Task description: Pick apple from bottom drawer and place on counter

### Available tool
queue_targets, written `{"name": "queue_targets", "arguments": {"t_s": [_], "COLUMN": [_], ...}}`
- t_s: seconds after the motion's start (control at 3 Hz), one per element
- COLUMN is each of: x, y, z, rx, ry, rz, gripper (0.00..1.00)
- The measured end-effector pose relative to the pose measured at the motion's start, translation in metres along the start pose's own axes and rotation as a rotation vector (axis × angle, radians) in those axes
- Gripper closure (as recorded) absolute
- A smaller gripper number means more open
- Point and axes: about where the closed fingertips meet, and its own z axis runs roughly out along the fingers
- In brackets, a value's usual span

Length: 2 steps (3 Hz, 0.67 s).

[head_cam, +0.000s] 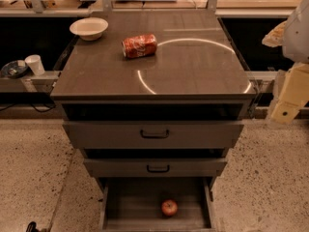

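The apple [169, 207] is small, round and red, and lies inside the open bottom drawer [112, 204], right of its middle. The drawer is pulled out at the foot of the cabinet, with a plain grey inside. The counter [193, 66] is the broad dark cabinet top with a thin bright ring reflection. My gripper [288, 100] hangs at the right edge of the view, beside the counter's right front corner. It is far above and to the right of the apple and holds nothing that I can see.
A crushed red soda can [139, 46] lies on the counter at the back middle. A white bowl [89, 28] stands at its back left corner. Two wider drawers with black handles [154, 134] sit above the bottom drawer. A white cup [35, 64] stands on a ledge to the left.
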Motion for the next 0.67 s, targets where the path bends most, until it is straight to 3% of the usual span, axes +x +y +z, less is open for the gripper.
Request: {"name": "queue_targets", "arguments": {"t_s": [0.33,0.67], "x": [0.000,0.004], "y": [0.000,0.013], "z": [0.000,0.026], "rx": [0.000,-0.036], "ry": [0.000,-0.013], "rz": [0.000,0.016], "gripper": [0.00,0.00]}}
